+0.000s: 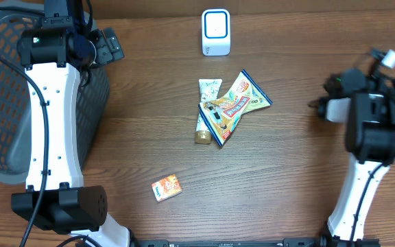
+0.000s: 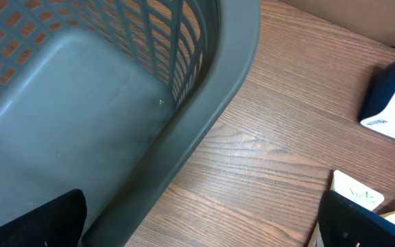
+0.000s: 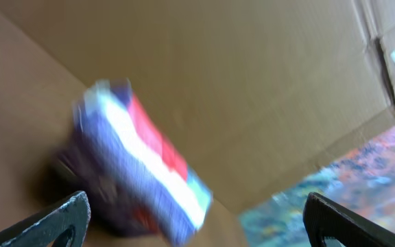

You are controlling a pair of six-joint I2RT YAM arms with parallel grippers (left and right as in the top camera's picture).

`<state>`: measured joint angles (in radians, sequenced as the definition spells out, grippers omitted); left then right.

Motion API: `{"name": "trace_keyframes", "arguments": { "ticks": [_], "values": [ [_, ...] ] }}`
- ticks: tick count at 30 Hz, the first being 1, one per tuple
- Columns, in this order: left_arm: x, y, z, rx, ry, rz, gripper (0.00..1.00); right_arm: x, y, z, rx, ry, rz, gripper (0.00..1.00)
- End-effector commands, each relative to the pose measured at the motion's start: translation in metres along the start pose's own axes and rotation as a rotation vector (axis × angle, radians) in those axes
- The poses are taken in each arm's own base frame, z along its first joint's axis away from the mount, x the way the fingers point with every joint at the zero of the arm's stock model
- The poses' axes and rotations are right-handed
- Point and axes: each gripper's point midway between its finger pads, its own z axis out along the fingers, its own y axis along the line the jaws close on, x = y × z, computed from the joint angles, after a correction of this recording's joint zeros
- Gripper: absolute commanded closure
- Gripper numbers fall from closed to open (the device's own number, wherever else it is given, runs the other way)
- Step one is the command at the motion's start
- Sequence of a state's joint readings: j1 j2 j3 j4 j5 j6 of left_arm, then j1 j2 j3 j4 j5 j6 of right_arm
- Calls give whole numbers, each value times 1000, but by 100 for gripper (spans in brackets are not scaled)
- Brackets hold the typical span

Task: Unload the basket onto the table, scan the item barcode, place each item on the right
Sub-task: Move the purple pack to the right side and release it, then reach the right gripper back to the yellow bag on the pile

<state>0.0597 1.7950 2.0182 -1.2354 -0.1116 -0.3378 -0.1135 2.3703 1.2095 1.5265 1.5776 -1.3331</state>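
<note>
While my left gripper [image 2: 197,230], over the grey plastic mesh basket [image 2: 204,130], and my right gripper [image 3: 201,223], facing a blurred purple-and-red carton [image 3: 136,165] in front of a brown cardboard wall [image 3: 218,75], both stand wide open and empty, the items to scan lie mid-way across the wooden worktop [image 1: 286,178] between them. Yellow foil snack bag [image 1: 238,104]: long axis near-left to far-right, overlapping a cream squeeze tube [image 1: 207,92], gold cap toward the near edge. I judge neither arm clearly nearer.

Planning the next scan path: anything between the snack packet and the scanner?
Nothing visible. Only bare table lies between the snack packet and the scanner. The tube, partly under the packet, sits beside that line, not across it.
</note>
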Motion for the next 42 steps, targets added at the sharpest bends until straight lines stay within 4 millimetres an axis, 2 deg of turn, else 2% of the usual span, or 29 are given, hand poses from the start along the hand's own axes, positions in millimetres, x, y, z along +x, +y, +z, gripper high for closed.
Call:
{"name": "trace_keyframes", "arguments": {
  "ticks": [1,3,5,6,8,10,11,13,16,18,23,26,28,29,30,32,34,36,40,42],
  "values": [
    [5,-1,6,0,25,5,0,-65,-17,-65,-108,-104,249,0],
    [5,-1,6,0,25,5,0,-95,-22,-97,-159,-156,306,0],
    [5,-1,6,0,25,5,0,-141,-39,-132,-211,-239,342,0],
    [5,-1,6,0,25,5,0,-157,-48,-143,-224,-264,363,0],
    [4,-1,6,0,25,4,0,-193,-82,-161,-248,-295,455,0],
    [4,-1,6,0,25,4,0,-226,-123,-169,-267,-283,547,0],
    [4,-1,6,0,25,4,0,-238,-140,-170,-274,-271,535,0],
    [4,-1,6,0,25,4,0,-250,-170,-167,-282,-201,503,0],
    [4,-1,6,0,25,4,0,-262,-211,-162,-278,-211,436,0],
    [4,-1,6,0,25,4,0,-265,-246,-154,-284,-205,480,0],
    [4,-1,6,0,25,4,0,-263,-313,-129,-277,-207,501,0],
    [4,-1,6,0,25,4,0,-264,-329,-115,-289,-247,500,0],
    [5,-1,6,0,25,4,0,-268,-322,-107,-335,-302,464,0],
    [4,-1,6,0,25,4,0,-271,-309,-108,-396,-345,421,0],
    [4,-1,6,0,25,4,0,-268,-276,-115,-539,-406,299,0],
    [4,-1,6,0,25,4,0,-247,-224,-132,-803,-413,155,0],
    [4,-1,6,0,25,4,0,-211,-175,-150,-1104,-270,123,0],
    [4,-1,6,0,25,4,0,-173,-142,-168,-1378,-27,145,0],
    [4,-1,6,0,25,4,0,-122,-112,-215,-1800,314,86,0],
    [4,-1,6,0,25,4,0,-104,-102,-230,-1895,413,52,0]
  ]
}}
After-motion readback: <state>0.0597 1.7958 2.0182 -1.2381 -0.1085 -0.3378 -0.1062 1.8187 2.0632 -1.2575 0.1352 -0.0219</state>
